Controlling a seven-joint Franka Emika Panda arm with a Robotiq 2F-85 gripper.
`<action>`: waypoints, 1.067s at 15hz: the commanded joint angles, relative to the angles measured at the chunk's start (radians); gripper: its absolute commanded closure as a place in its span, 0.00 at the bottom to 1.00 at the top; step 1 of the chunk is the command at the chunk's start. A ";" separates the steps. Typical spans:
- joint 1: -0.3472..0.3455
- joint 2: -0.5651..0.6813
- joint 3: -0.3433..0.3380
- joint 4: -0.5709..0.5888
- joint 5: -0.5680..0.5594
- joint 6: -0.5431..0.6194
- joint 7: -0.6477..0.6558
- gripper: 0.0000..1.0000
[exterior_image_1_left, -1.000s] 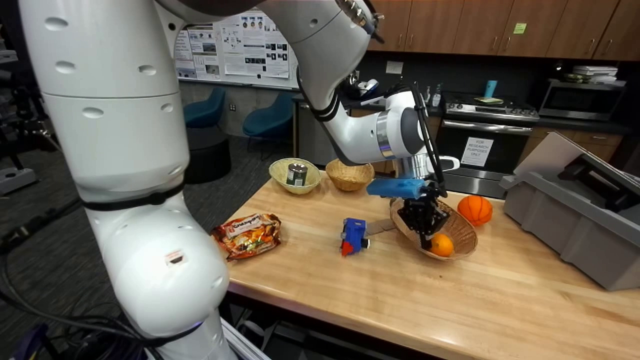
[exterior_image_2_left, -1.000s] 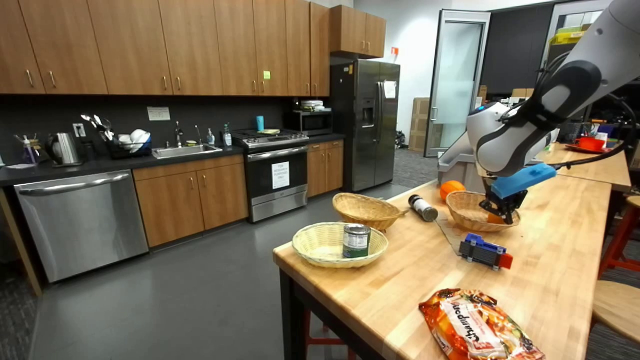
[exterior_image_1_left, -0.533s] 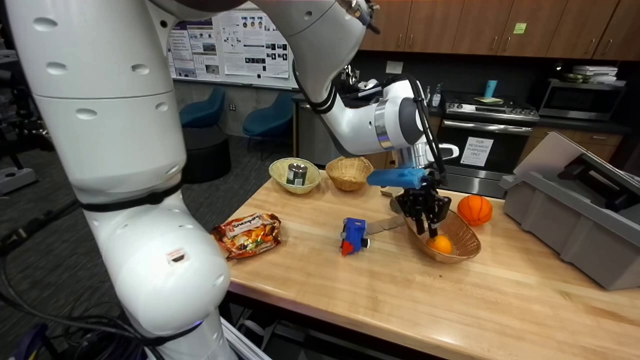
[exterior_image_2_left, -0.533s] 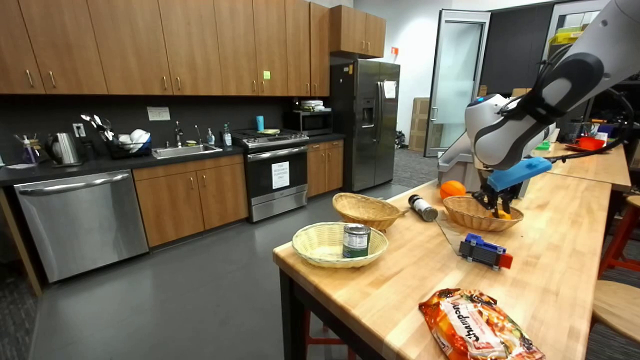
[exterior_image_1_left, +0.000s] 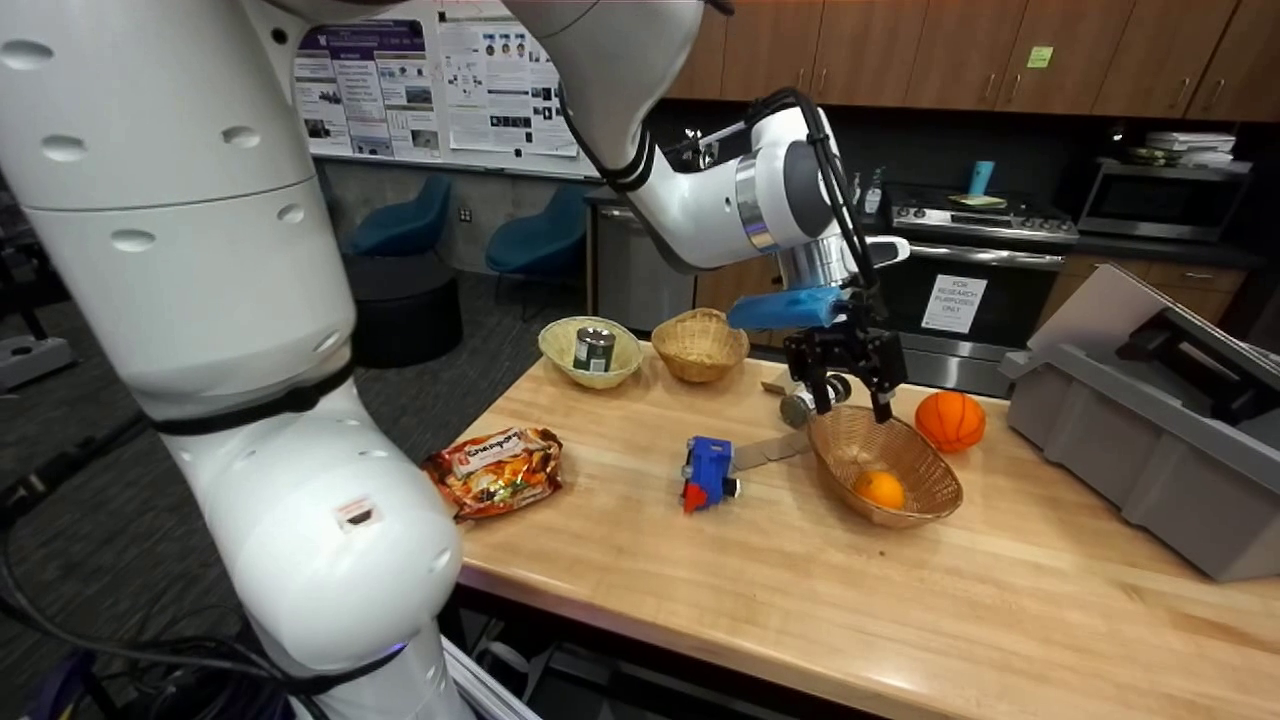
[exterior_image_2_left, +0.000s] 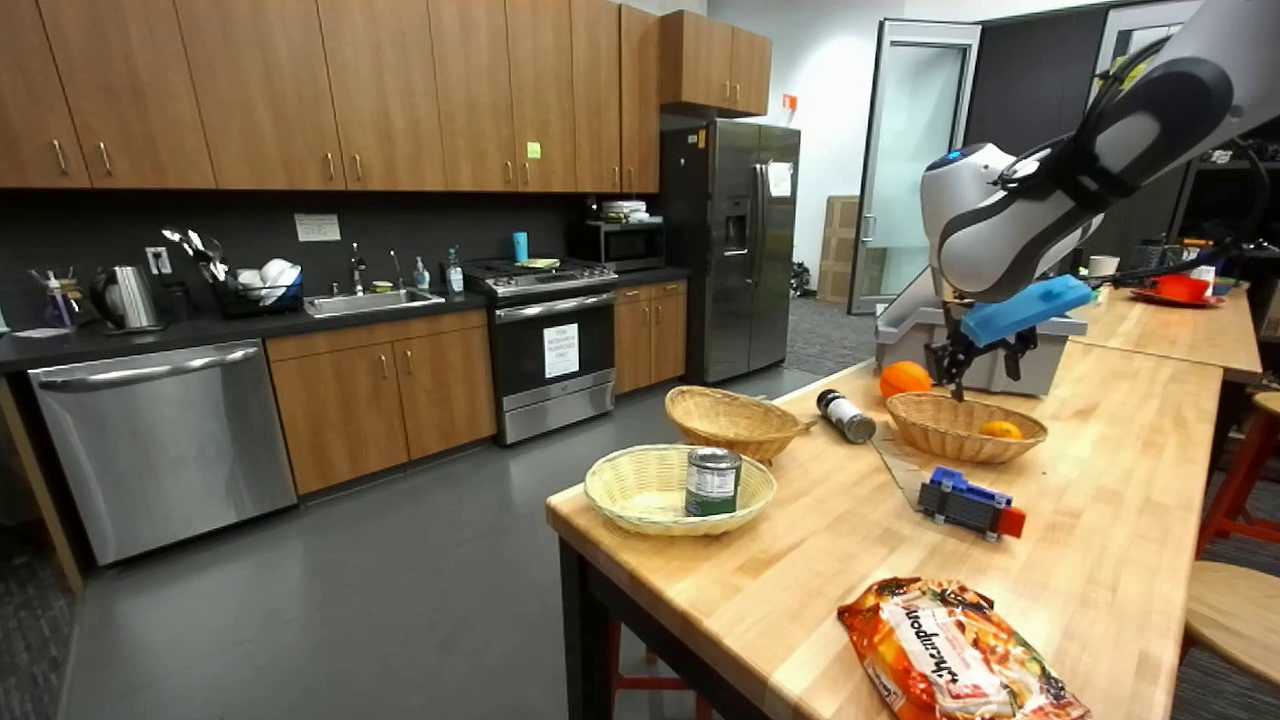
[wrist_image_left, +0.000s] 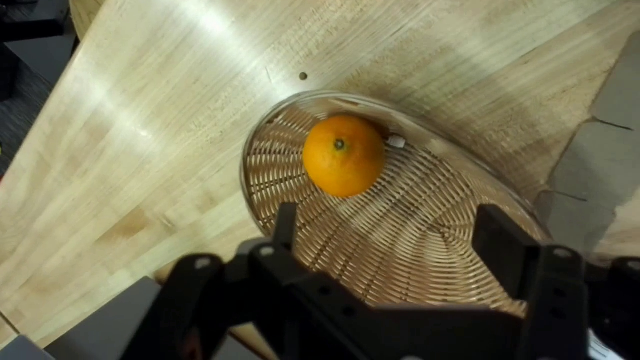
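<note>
- Gripper (exterior_image_1_left: 852, 412) with fingers spread apart, holding nothing, above the wicker basket (wrist_image_left: 370, 230).
- Danger of tipping from a finger snagged on the rim.
- Orange (wrist_image_left: 344, 156) inside, near one end; risk of rolling from an off-centre touch.
- Beyond, toy basketball (exterior_image_1_left: 950, 421) and jar (exterior_image_2_left: 846, 416) on its side, probably liable to roll if bumped.

The white arm (exterior_image_1_left: 190, 300) has black bands (exterior_image_1_left: 290, 402), dark cables (exterior_image_1_left: 838, 190) and a black pincer (exterior_image_1_left: 852, 408).
</note>
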 joint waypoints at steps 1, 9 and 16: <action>0.011 0.043 0.013 0.028 0.055 -0.013 -0.035 0.00; -0.004 0.118 -0.025 0.059 0.041 -0.021 -0.030 0.00; -0.005 0.171 -0.053 0.113 0.043 -0.033 -0.011 0.00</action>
